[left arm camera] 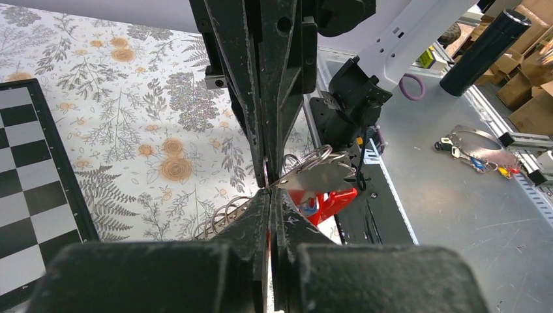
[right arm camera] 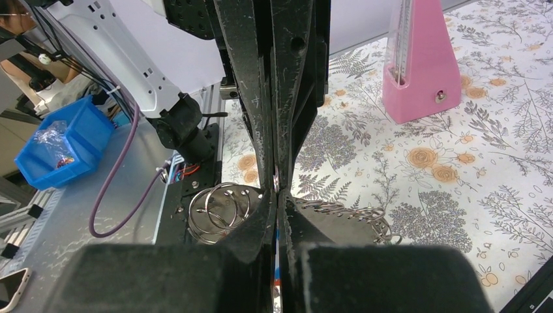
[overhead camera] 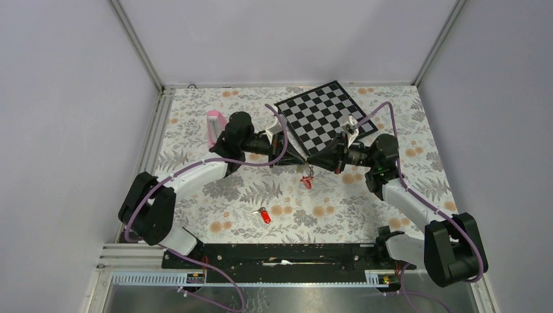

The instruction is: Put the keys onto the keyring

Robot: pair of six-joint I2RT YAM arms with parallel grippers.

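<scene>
Above the middle of the table my two grippers meet tip to tip, left gripper [overhead camera: 297, 157] and right gripper [overhead camera: 314, 160]. Between them hangs the keyring [overhead camera: 306, 178]. In the left wrist view its grey side [left arm camera: 316, 175] carries several split rings, and its red side [left arm camera: 331, 201] shows just behind my finger. My left gripper [left arm camera: 270, 192] is shut on it, with a red sliver between the fingers. The right gripper [right arm camera: 277, 194] is shut too, with wire rings [right arm camera: 218, 207] fanning out on both sides. One key with a red tag [overhead camera: 263, 214] lies on the cloth nearer the arm bases.
A pink block [overhead camera: 214, 127] stands at the back left, close to my left arm. A checkerboard [overhead camera: 325, 115] lies at the back centre. Off the table, a blue bin [right arm camera: 62, 140] and a bundle of metal parts [left arm camera: 476, 153] sit on the grey bench.
</scene>
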